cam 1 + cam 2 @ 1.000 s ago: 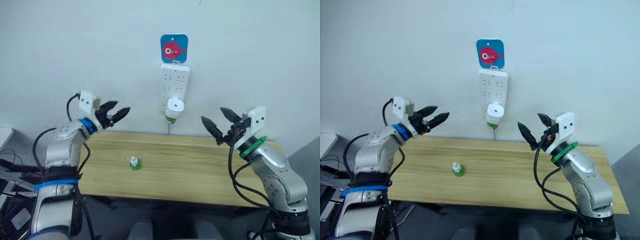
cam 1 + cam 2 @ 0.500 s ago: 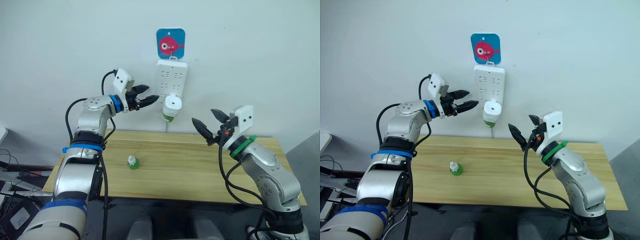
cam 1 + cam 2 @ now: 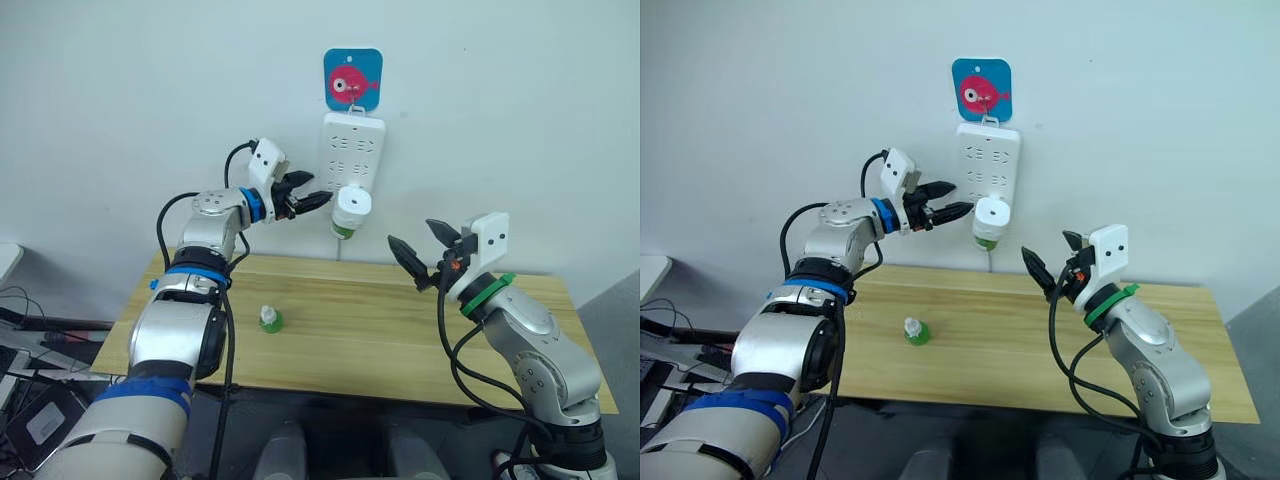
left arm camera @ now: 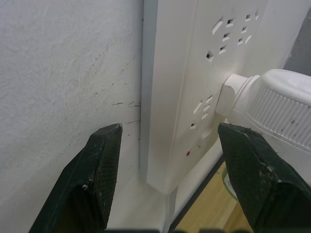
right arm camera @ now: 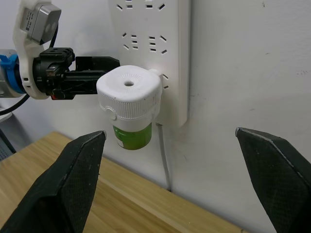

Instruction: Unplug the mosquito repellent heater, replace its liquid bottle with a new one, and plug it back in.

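The mosquito repellent heater (image 3: 351,204), a small white rounded unit with a green liquid bottle (image 3: 343,231) under it, is plugged into the lower part of a white power strip (image 3: 352,150) on the wall. My left gripper (image 3: 315,190) is open just left of the heater, level with it, its fingers beside the strip's left edge (image 4: 167,128). My right gripper (image 3: 412,235) is open, lower and to the right of the heater, facing it (image 5: 129,92). A new green bottle with a white top (image 3: 268,320) stands on the wooden table (image 3: 400,345).
A blue card with a red fish (image 3: 352,80) hangs above the power strip. The strip's cable (image 5: 165,160) drops behind the table's back edge. The white wall stands right behind the table.
My left gripper has kept nearly the same height and moved right, to the power strip beside the heater. The right gripper has kept nearly the same place. The camera has shifted.
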